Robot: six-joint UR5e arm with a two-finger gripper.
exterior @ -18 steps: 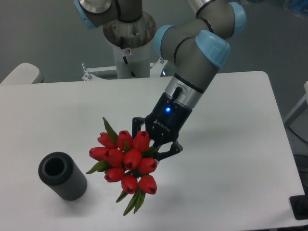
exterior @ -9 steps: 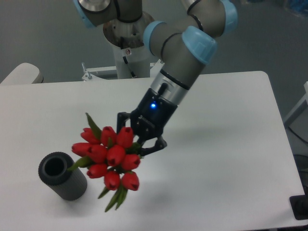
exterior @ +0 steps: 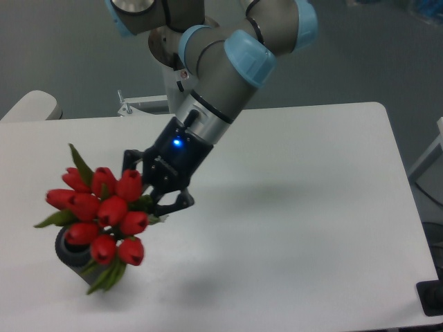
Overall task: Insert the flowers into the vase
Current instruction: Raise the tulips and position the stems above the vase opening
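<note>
Flowers (exterior: 100, 214) in claw (exterior: 154, 195), buds lower-left, over vase (exterior: 69, 252)

1. Vase (exterior: 69, 253) mostly hidden behind flowers (exterior: 100, 211); bore partly seen.
2. Stems hidden behind buds; grip of fingers (exterior: 174, 201) on them impossible to tell.
3. Arm cut off at top edge.

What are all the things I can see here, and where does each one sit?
flowers: one bunch, red buds with green leaves, held above the table's front left, covering most of the vase
vase: one, dark grey, front left of the table, mostly hidden behind the bunch
table: one, white, fills most of the view
arm: one, grey with light blue joints, reaching from the back centre toward the left
gripper: one, black with a blue light, shut on the flowers
</note>
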